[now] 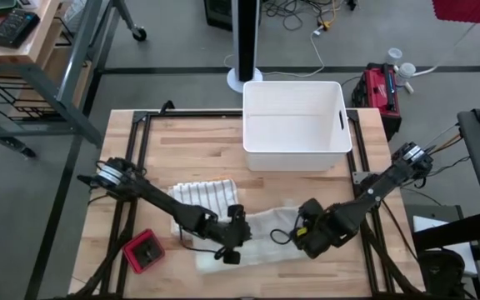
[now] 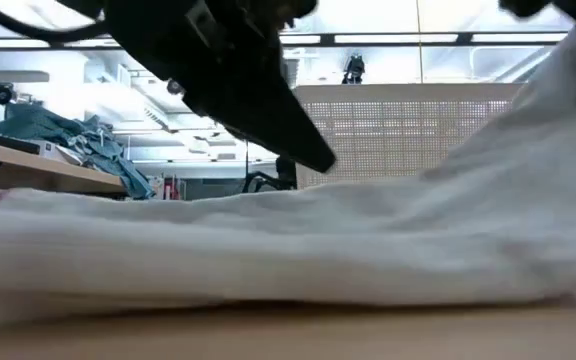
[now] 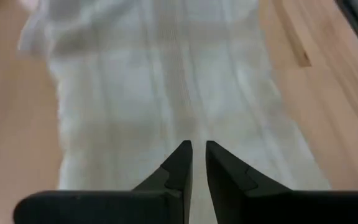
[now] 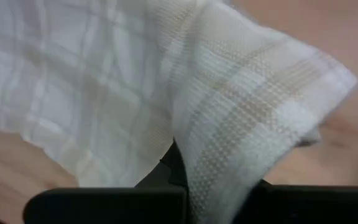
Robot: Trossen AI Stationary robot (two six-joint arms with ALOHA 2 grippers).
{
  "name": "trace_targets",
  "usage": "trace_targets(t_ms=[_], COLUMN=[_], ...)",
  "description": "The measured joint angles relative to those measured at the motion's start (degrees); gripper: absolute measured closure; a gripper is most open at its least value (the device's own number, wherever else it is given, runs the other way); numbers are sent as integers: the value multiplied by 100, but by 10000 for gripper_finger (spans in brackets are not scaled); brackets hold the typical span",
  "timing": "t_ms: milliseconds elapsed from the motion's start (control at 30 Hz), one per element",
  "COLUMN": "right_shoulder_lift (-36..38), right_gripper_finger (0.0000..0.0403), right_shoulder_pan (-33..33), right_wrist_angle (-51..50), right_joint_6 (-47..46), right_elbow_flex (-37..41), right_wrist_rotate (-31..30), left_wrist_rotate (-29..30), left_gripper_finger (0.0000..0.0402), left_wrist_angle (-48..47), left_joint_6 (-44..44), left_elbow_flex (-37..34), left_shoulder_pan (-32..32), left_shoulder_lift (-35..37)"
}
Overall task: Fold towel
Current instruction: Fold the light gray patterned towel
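Observation:
A white towel [image 1: 261,229] with faint tan stripes lies stretched left to right across the near middle of the wooden table [image 1: 190,146]. At its left far side is a separate, folded towel with darker stripes. My left gripper [image 1: 230,248] is above the towel's near left end, its fingers almost together [image 3: 198,148]. My right gripper [image 1: 303,233] is at the towel's right end, pointing steeply down and shut on cloth. In the low view the towel [image 2: 268,240] rises toward the upper right. My left gripper slants down above the towel's near left end [image 3: 194,134], with cloth showing in the narrow slit between its two fingers. No cloth is caught between the fingertips. The rest of the towel lies flat on the table beyond it. My right gripper pinches the towel's right end between its two fingers from above. A folded corner [image 4: 260,106] drapes over the fingers [image 4: 169,165] and hides the pinch. That end is raised off the table while the remainder stays down, slack.
A white plastic bin [image 1: 294,125] stands at the far middle of the table. A small red object [image 1: 144,252] sits near the left front edge. Bare wood lies between the towel and the bin.

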State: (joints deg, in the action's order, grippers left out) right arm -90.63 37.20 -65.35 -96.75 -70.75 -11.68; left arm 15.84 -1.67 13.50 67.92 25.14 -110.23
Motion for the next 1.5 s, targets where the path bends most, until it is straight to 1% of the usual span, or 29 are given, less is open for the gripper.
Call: trace_targets(t_ms=[67, 133, 333, 467, 567, 633, 700, 767, 867, 900, 967, 1067, 1133, 1200, 1300, 1400, 1500], right_shoulder_lift=[-3, -14, -24, -24, -25, -35, -35, -38, -38, -38, -105, -288, -467, -699, -1078, -1508, -2007], right_gripper_finger=[399, 399, 400, 400, 401, 401, 401, 401, 401, 401, 401, 401, 401, 401, 401, 401, 401], right_shoulder_pan=[26, 32, -5, -10, -12, -27, -47, -91, -205, -253, -378, -590, -696, -802, -919, -1003, -1065], right_wrist_angle=[-906, -1567, -2177, -2367, -2227, -2164, -2087, -1958, -1706, -1577, -1208, -509, -191, -78, -72, -31, -34], right_joint_6=[-89, -149, -72, -73, -2, 2, 0, 17, 142, 204, 448, 927, 1264, 1516, 1879, 2227, 2586], right_elbow_flex=[-396, -698, -1252, -1430, -1510, -1557, -1585, -1609, -1609, -1609, -1609, -1646, -1798, -2054, -2550, -3170, -3799], right_wrist_rotate=[41, 122, 158, 225, 220, 211, 212, 210, 207, 197, 139, 123, 128, 127, 144, 183, 366], left_wrist_rotate=[232, 437, 749, 1089, 1378, 1438, 1668, 2189, 3056, 3289, 3573, 3664, 3665, 3667, 3667, 3663, 3664], left_gripper_finger=[365, 365, 365, 365, 365, 365, 365, 365, 365, 365, 365, 365, 365, 365, 365, 365, 365], left_wrist_angle=[-298, -440, -549, -814, -1068, -1242, -1270, -1220, -841, -662, -166, 678, 1150, 1449, 1604, 1628, 1658], left_joint_6=[2, 9, -54, -182, -214, -192, -75, 32, 157, 197, 207, 103, 77, 52, 50, 50, 49], left_elbow_flex=[-7, -9, -24, -31, -81, -271, -568, -969, -1677, -1933, -2442, -3129, -3497, -3762, -3944, -3982, -3960], left_shoulder_pan=[32, 68, 149, 269, 365, 432, 547, 732, 1102, 1212, 1361, 1425, 1426, 1426, 1426, 1426, 1426], left_shoulder_lift=[161, 270, 359, 814, 1415, 1888, 2377, 2899, 3669, 3901, 4313, 4802, 5010, 5153, 5326, 5398, 5387])
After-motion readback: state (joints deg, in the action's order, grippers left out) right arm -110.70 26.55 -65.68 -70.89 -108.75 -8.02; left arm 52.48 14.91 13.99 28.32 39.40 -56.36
